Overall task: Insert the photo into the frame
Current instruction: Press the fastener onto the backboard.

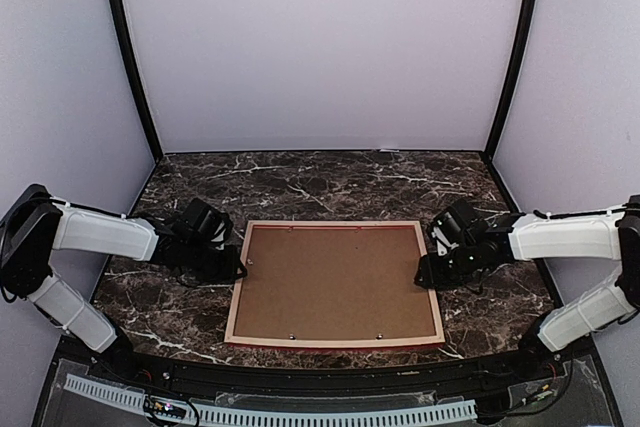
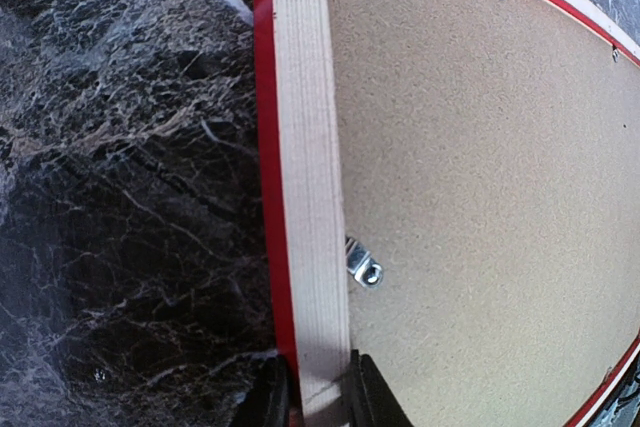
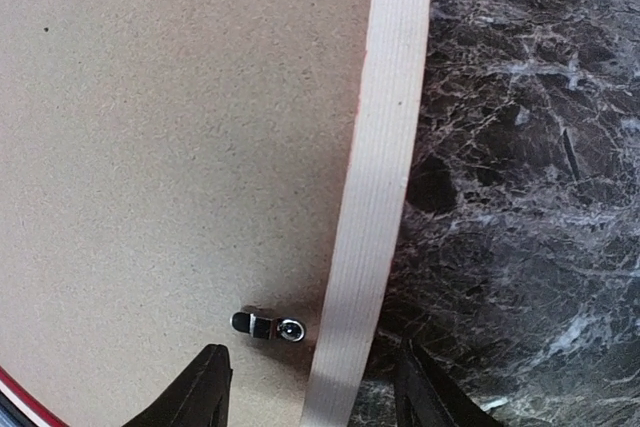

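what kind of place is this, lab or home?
Likely a lab test booth: plain pale walls with black posts, a marble-patterned table, a left arm and right arm bolted at its near edge, the frame between them.

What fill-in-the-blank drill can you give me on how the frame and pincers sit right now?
1. The frame lies face ___ on the table, with the brown backing board on top.
2. The right pincer is ___, with one finger on each side of the frame's rail.
3. The pincer shut on the frame's rail is the ___ one.
Missing words: down; open; left.
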Controlling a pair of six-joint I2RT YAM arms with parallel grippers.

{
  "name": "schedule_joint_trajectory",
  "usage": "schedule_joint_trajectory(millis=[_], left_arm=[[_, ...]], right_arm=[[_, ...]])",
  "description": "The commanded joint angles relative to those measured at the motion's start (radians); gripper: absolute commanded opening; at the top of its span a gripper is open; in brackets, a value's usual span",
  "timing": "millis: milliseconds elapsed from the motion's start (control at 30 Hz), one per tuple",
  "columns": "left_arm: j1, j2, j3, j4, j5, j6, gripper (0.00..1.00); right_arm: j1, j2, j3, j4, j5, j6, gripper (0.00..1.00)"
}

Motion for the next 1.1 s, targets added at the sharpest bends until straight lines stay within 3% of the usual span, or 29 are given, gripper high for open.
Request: schedule_joint_trajectory(millis=[0,667,1067], left_arm=[[-0.011,0.001,0.001,-0.046,0.032,0.022,0.2],[-0.01,0.008,-0.005,-0.043,0.033,0.022,0.2],[-0.01,0.011,-0.006,-0.042,0.035,0.021,0.2]], right_arm=[[-0.014,0.015,-0.012,0.003,0.01,-0.018,0.57],[-0.066,0.112,0.04,0.065,-0.002,-0.06,0.52],[-0.094,0.117,0.039,0.088,-0.031,-0.059,0.43]])
